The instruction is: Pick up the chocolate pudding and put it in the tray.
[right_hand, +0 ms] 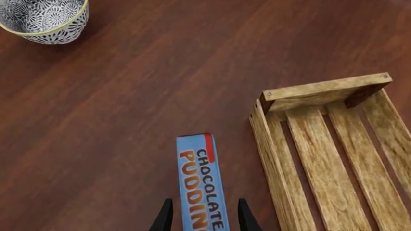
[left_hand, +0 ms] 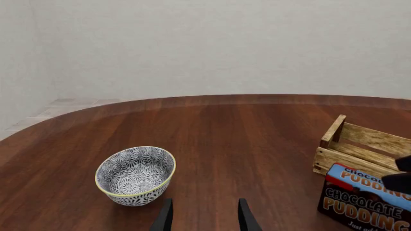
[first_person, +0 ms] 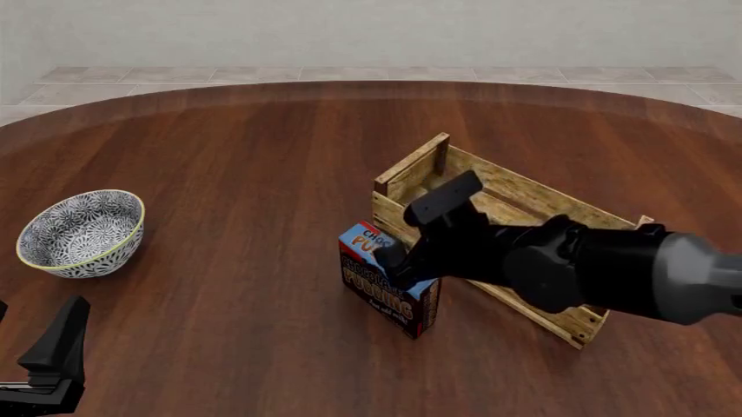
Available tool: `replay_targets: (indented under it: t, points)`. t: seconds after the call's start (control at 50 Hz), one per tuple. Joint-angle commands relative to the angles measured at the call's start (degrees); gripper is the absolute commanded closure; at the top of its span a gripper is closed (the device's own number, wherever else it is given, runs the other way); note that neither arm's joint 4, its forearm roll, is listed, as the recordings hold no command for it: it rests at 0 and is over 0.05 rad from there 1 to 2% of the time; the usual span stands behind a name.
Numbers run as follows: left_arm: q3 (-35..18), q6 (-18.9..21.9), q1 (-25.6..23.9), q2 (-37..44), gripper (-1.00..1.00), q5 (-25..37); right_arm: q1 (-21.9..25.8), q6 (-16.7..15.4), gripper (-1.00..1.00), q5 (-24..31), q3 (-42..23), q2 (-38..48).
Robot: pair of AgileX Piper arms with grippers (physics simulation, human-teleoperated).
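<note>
Chocolate pudding (first_person: 387,282) stands on edge on the tabletop (first_person: 232,156) just beside the tray (first_person: 510,221), right gripper (right_hand: 200,216) fingers straddling its blue top, contact not discernible; left gripper (left_hand: 204,216) open, empty, near the patterned bowl (first_person: 82,233).

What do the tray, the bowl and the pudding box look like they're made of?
Tray: light, unfinished-looking wood, with visible grain and slats with gaps between them.
Bowl: probably glazed ceramic, going by its smooth black-and-white pattern and thin yellow rim.
Pudding: likely printed cardboard, with flat faces, sharp edges and lettering.
Table: dark wood grain with a slight sheen.
</note>
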Motion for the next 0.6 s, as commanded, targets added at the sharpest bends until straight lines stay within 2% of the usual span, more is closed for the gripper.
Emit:
replay_targets:
  t: [0.02, 0.6]
  points:
    - [0.00, -0.01, 0.00, 0.00, -1.00, 0.00, -0.24, 0.05, -1.00, -0.40, 0.25, 0.70]
    - [0.00, -0.01, -0.01, 0.00, -1.00, 0.00, 0.11, 0.21, -1.00, -0.90, 0.21, 2.38]
